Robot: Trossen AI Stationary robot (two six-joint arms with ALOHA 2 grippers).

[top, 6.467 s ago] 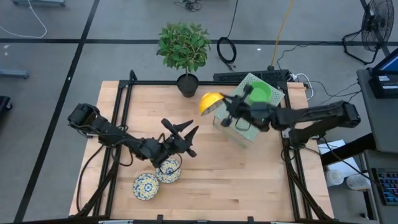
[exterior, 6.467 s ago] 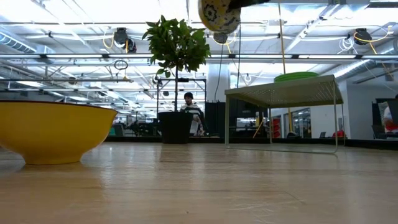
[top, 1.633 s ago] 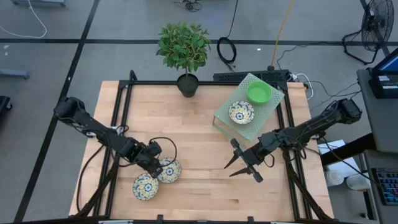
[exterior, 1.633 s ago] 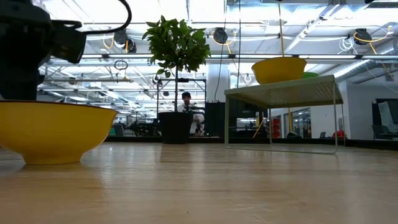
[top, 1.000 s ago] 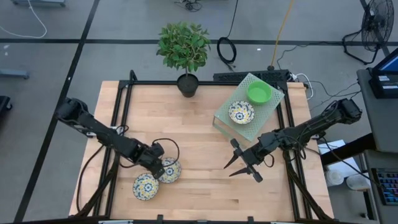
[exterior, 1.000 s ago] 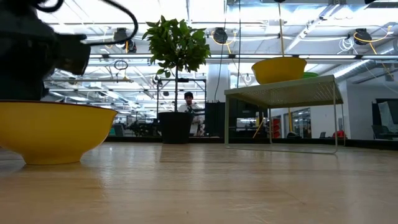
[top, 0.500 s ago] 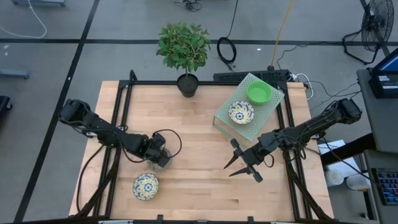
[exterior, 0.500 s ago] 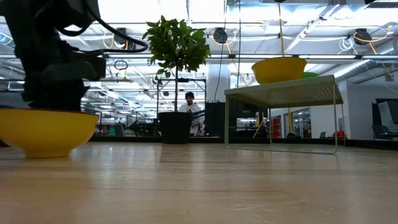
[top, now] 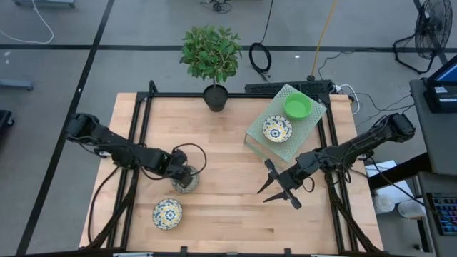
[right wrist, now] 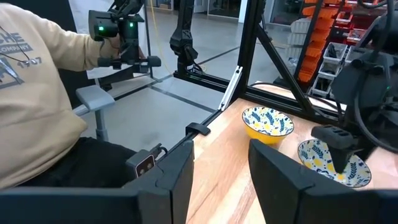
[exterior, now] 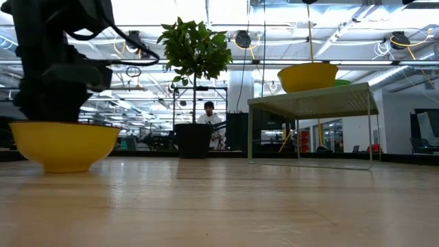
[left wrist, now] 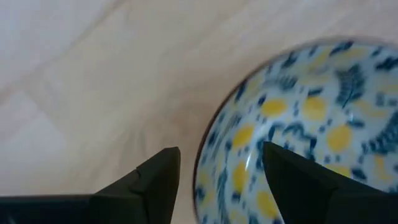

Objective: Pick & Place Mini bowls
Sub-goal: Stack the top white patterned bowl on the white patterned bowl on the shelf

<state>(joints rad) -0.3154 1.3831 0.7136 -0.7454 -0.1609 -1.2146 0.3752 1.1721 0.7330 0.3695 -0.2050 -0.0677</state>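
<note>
A blue-and-yellow patterned mini bowl sits at the table's left, its outside yellow in the low view. My left gripper is on it from above, open astride its rim. A second patterned bowl rests on its base nearer the front edge. A third patterned bowl and a green bowl stand on the raised green mesh stand. My right gripper hovers open, right of centre, holding nothing. My left gripper straddles the bowl's rim, one finger inside the bowl and one outside. The fingers come from above, pointing down. The bowl stays upright, mouth up; whether its base is on the wood or just off it, I cannot tell.
A potted plant stands at the far edge in a black pot. The mesh stand takes up the far right corner. A person in a beige shirt sits beyond the table's front edge. Bare wood lies in the middle.
My left gripper has gone toward the table's far edge, taking the patterned bowl with it. That bowl, which sat against the second patterned bowl, now stands apart from it. The second bowl has stayed where it was.
</note>
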